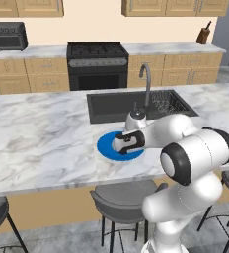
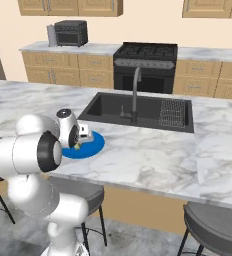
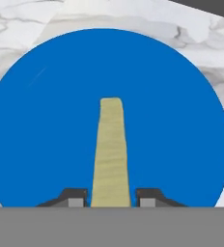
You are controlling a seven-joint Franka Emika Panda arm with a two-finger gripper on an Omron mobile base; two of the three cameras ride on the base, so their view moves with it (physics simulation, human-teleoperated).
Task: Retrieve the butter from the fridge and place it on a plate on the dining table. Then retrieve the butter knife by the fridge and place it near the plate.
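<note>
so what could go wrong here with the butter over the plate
1. The butter sits upright between the fingertips, pointing down at the blue plate. Released on end, it may tip and roll or slide toward the rim.
2. The fingertips flank the stick with a slight gap, so the grip looks loose; it could drop early or crooked.
3. The plate lies close to the sink and faucet on the dining table; a wide swing on withdrawal might clip the faucet.

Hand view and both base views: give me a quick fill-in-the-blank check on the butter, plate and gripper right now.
1. The butter sits between the gripper fingertips, above the ____ plate.
2. The plate lies on the marble dining table, in front of the dark ____.
3. Below the table edge stand grey ____.

Missing words: blue; sink; stools
</note>
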